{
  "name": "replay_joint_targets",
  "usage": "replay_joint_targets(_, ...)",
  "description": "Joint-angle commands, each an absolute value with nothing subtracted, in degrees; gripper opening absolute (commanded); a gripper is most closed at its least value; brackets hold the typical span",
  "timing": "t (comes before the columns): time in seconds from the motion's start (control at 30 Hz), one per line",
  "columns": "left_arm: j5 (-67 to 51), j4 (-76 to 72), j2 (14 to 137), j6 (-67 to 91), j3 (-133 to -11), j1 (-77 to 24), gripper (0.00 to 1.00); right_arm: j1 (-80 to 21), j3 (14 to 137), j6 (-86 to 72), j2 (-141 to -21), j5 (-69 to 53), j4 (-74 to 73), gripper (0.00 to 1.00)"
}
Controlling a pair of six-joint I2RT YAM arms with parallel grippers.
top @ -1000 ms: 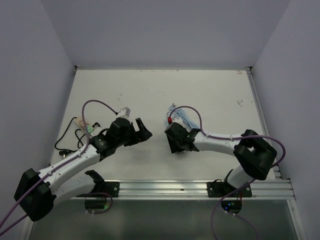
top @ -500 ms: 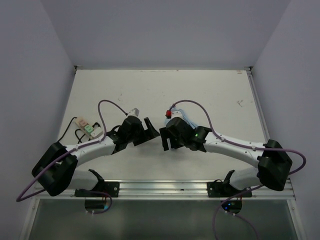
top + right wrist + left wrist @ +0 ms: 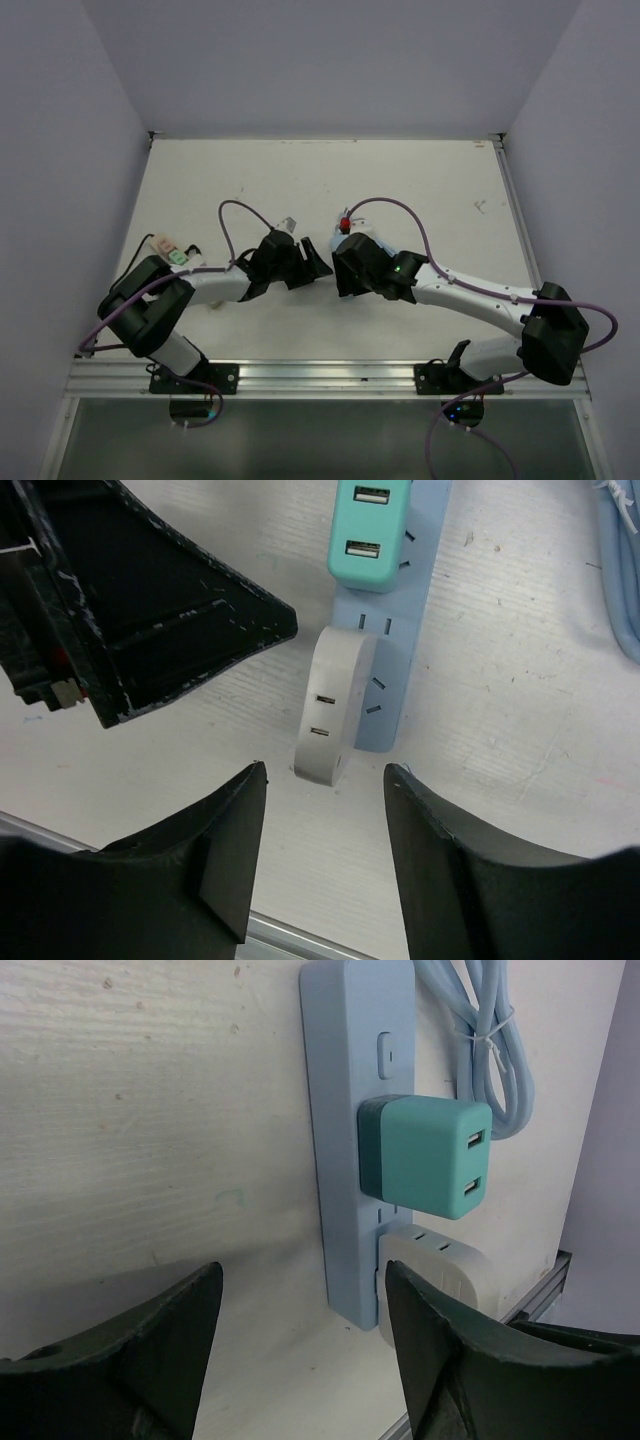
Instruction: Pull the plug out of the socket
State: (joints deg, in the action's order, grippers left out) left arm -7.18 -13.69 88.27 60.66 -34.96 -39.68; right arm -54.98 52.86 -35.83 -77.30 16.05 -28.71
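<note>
— So, what are we looking at, going from the big things down?

— We are working over the pale counter [image 3: 420, 190], and both arms are pointing in toward its middle. The left gripper [image 3: 300, 1280] is hanging with its jaws spread wide, holding nothing. The right gripper [image 3: 325, 775] is likewise gaping and empty, facing it from the other side.

— And where is the socket lying?

— The light blue power strip [image 3: 340, 1110] is lying flat on the counter between the two grippers, with its coiled cable [image 3: 490, 1050] bundled just beside its switch end. Two plugs are sitting in it side by side: a teal USB plug [image 3: 425, 1160] and, at the strip's other end, a white plug [image 3: 330, 710].

— Which one are we going for?

— We are judging it to be the white plug, since the right gripper is hanging centred over it, though we are not claiming to be certain.

— How are we expecting it to handle?

— We are expecting a light, stiff plastic shell, smooth and a little slippery, held firmly by the socket. So we are thinking of pinching it across its long flat sides, low near the strip, and pulling straight out. The strip is looking light too, so we are counting on the left gripper pinning it down, or it is going to lift along with the plug.
</note>
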Motion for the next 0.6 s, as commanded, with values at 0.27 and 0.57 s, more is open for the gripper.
replay_joint_targets(0.27,-12.83,-25.66,95.54,61.61,-37.53,-41.48,0.57,-52.48,55.19,-38.5,-79.71,17.05,-26.46,0.47)
replay_joint_targets(0.57,-12.48,-26.37,98.08,61.79,-38.41,-41.66,0.54,-51.68,55.99,-38.23,-81.73,15.82,-25.49,0.44)
